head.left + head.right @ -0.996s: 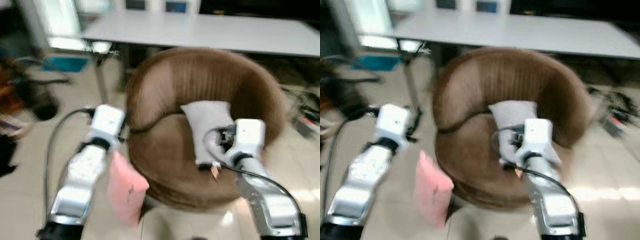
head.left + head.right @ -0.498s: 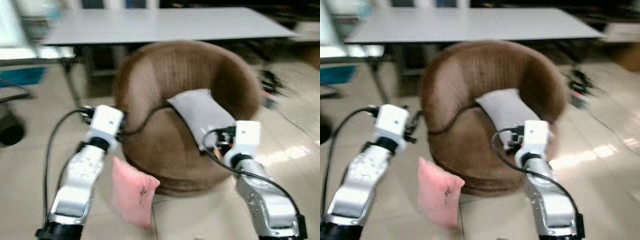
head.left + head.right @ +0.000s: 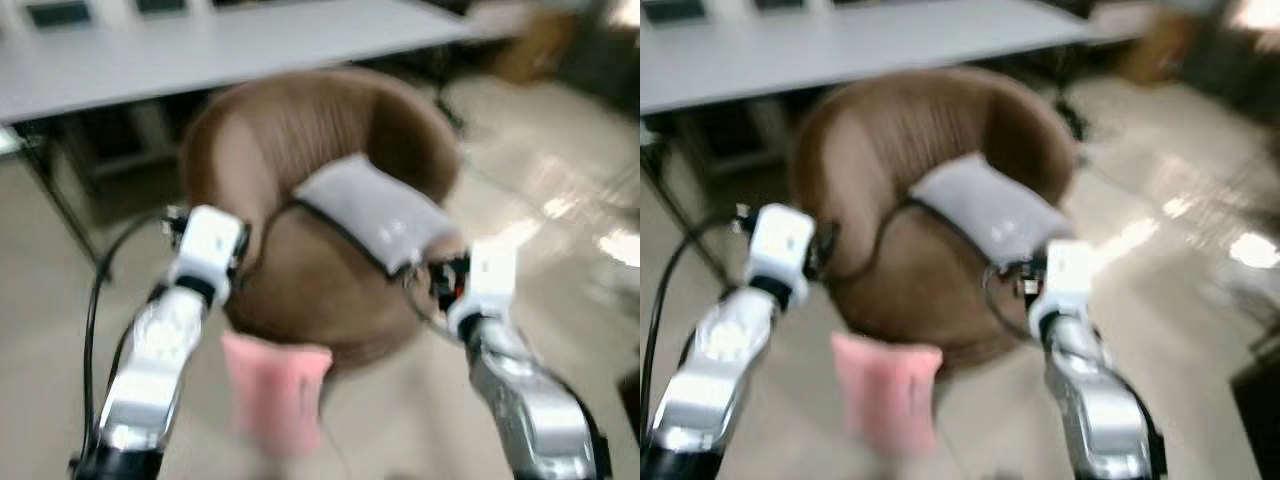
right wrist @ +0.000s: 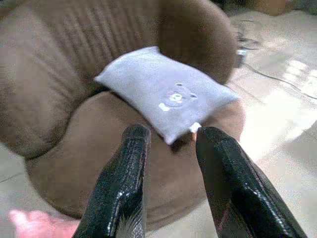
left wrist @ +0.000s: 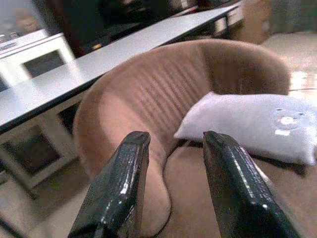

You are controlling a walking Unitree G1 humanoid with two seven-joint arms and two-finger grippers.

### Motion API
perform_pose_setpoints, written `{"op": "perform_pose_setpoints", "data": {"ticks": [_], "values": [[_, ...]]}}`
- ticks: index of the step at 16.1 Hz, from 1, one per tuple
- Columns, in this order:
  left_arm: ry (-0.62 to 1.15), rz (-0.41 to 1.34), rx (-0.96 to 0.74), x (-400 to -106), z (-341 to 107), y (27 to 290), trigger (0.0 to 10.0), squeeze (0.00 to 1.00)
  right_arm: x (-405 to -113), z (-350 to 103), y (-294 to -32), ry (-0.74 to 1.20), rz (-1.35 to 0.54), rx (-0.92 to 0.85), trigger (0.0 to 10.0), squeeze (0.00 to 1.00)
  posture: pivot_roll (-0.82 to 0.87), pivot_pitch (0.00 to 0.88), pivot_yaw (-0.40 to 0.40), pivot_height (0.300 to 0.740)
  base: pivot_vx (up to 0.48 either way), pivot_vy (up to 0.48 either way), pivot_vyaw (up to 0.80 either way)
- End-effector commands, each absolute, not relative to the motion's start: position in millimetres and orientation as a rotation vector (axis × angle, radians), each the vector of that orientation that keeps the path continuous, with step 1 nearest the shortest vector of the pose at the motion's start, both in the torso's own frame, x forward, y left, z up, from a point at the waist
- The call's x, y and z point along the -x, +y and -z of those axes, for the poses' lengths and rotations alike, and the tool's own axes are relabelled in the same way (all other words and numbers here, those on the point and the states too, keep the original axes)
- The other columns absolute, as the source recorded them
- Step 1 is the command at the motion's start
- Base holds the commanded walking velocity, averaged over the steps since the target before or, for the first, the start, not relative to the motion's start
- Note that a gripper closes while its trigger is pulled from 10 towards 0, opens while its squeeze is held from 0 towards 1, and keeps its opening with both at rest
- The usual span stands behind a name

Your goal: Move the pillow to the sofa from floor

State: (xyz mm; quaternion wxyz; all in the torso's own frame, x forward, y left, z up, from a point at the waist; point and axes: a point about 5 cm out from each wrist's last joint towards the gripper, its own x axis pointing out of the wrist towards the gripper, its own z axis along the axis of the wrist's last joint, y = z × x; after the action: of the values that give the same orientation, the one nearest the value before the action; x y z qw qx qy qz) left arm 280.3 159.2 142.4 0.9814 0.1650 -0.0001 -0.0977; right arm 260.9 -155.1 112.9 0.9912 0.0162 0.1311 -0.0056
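From the head views, blurred, a grey pillow lies on the seat of the round brown sofa, a pink pillow stands on the floor against its front, and a long table runs behind. The left wrist view shows the left gripper parted and empty, facing the sofa. The right wrist view shows the right gripper likewise released, just short of the grey pillow.

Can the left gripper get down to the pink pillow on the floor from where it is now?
Probably yes. The pink pillow leans on the floor against the front of the brown sofa, just below and inboard of the left gripper, which is open and empty. Nothing lies between them, though the arm must drop well down.
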Motion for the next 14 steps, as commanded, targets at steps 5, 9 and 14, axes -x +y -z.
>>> {"op": "perform_pose_setpoints", "data": {"ticks": [5, 9, 14], "values": [[-0.018, 0.226, -0.328, -281.5, -144.9, 151.8, 10.0, 0.0, -261.4, -116.3, -163.8, 0.253, 0.043, -0.014, 10.0, 0.0, -0.02, 0.009, 0.009, 0.74, 0.0, 0.48, -0.8], [-0.02, 0.226, -0.331, -282.2, -145.1, 151.6, 10.0, 0.0, -262.0, -116.1, -163.6, 0.253, 0.042, -0.017, 10.0, 0.0, -0.02, 0.007, 0.007, 0.74, 0.0, 0.48, -0.8], [-0.022, 0.228, -0.334, -282.8, -145.4, 151.6, 10.0, 0.0, -262.4, -115.4, -163.5, 0.255, 0.043, -0.016, 10.0, 0.0, -0.02, 0.004, 0.009, 0.74, 0.0, 0.48, -0.8]]}}
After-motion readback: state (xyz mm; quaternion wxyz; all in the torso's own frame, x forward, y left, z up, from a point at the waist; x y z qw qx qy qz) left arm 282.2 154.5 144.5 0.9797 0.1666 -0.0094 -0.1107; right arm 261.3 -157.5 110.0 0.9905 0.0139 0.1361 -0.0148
